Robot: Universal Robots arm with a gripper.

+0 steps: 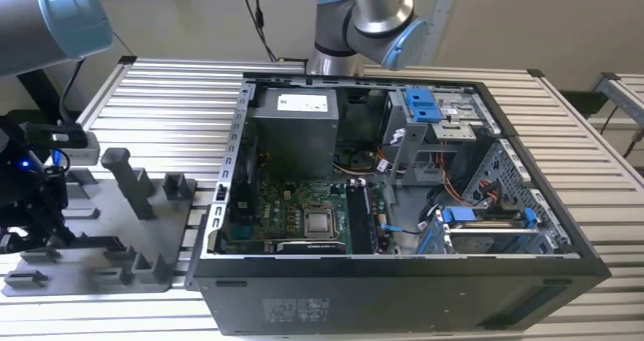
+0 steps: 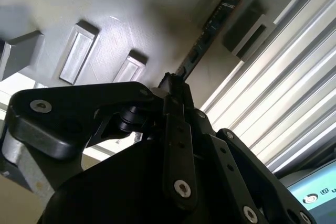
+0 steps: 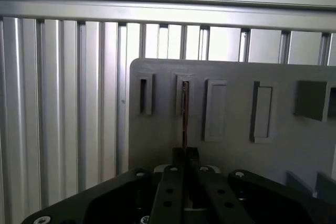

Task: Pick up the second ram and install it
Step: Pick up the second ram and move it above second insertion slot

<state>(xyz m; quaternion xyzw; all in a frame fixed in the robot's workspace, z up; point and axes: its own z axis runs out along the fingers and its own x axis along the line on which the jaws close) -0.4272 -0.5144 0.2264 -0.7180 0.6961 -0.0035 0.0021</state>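
Observation:
The second ram [image 3: 185, 114] is a thin dark strip seen edge-on, standing in a slot of the grey holder plate [image 3: 231, 156]. In the second wrist view the second ram [image 2: 207, 32] runs from that slot down to the fingertips. My gripper [image 3: 185, 151] has its two black fingers pressed together on the middle of the stick, and the gripper [image 2: 173, 81] looks the same from the other side. In the exterior view the arm's wrist [image 1: 30, 182] hangs over the holder plate [image 1: 121, 228] at the exterior view's left.
The open computer case [image 1: 403, 288] lies on the slatted metal table [image 1: 161, 92], to the exterior view's right of the holder. Inside are the green motherboard with its silver processor [image 1: 320, 222], long black slots [image 1: 360, 219], the power supply [image 1: 292, 130] and blue drive clips [image 1: 423, 103]. Upright grey posts [image 1: 131, 182] rise from the holder.

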